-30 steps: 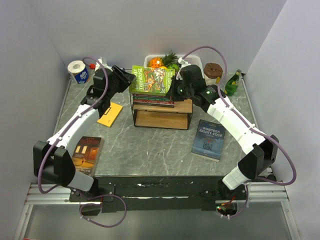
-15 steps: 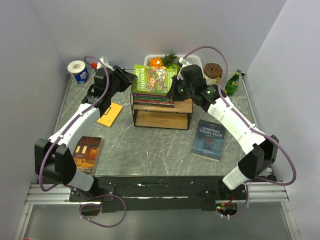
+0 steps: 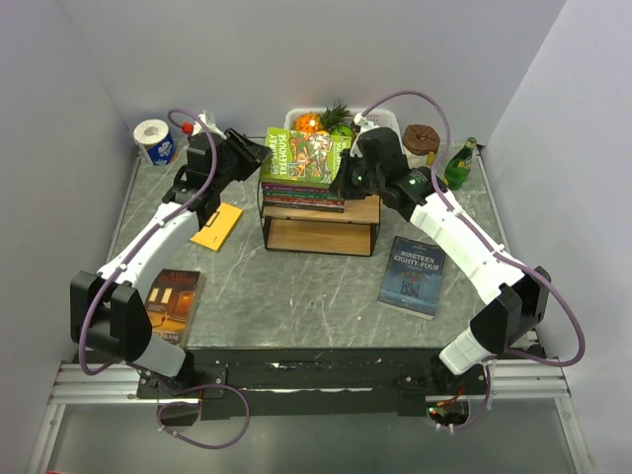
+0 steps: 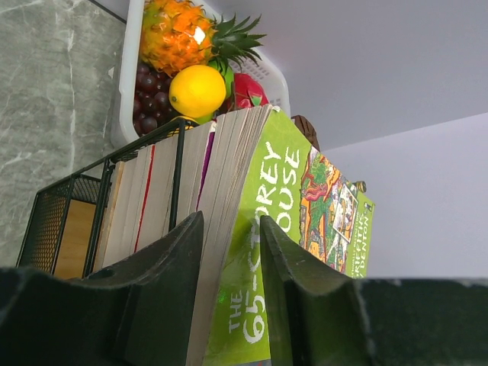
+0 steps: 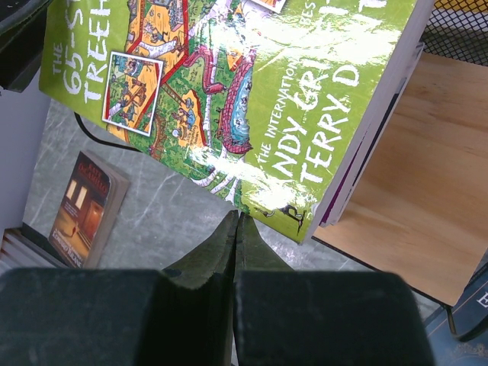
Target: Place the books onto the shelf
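The green "Treehouse" book [image 3: 304,156] lies on top of a stack of books [image 3: 304,196] on the upper board of the shelf [image 3: 321,235]. My left gripper [image 3: 259,151] is at the book's left edge. In the left wrist view its jaws [image 4: 231,221] clamp the green book [image 4: 290,252], one finger on the cover and one against the pages. My right gripper [image 3: 344,181] is shut and empty beside the book's right corner [image 5: 229,91]; its tips [image 5: 238,216] are just off the cover. A brown book [image 3: 171,304], a yellow book [image 3: 217,225] and a dark blue book [image 3: 413,275] lie on the table.
A white fruit basket [image 3: 380,120] stands right behind the shelf. A toilet roll [image 3: 155,141] is at the back left. A brown jar [image 3: 421,141] and a green bottle [image 3: 458,163] are at the back right. The shelf's lower board [image 3: 316,237] is bare.
The green book has levelled out and shifted slightly on the stack. The left jaws have narrowed onto it. The right arm has hardly moved.
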Robot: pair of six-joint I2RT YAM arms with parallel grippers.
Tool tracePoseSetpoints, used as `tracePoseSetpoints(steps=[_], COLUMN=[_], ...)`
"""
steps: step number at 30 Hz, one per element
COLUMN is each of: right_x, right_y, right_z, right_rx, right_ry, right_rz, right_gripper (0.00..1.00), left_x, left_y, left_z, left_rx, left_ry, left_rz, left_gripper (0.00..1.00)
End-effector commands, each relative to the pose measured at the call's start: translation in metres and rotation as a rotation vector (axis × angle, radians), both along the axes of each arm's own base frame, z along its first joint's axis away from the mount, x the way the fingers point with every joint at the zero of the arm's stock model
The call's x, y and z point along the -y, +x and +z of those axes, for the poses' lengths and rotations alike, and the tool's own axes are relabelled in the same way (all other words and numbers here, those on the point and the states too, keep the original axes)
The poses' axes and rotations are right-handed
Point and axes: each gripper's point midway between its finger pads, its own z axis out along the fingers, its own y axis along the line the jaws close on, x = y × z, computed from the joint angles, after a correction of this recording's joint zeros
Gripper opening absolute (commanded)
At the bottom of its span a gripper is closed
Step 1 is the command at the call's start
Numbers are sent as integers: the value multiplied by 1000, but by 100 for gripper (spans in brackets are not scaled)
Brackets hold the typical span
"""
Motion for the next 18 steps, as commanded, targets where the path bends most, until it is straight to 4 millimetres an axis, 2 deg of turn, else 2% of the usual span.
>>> tracePoseSetpoints(steps=[1, 10, 18], right_x=[4, 6, 8], right_y=[5, 3, 4], right_z=[31, 36, 35], right_rx=[79, 90, 86], right_ry=[33, 39, 30], right_rz=[-8, -9, -14], right_gripper=[0, 0, 0], left_x=[8, 5, 10], left_y=[1, 0, 1], left_z=[37, 43, 35], left_rx=[89, 102, 82], left_ry=[-41, -37, -52], left_rz=[-30, -20, -38], left_gripper=[41, 43, 42])
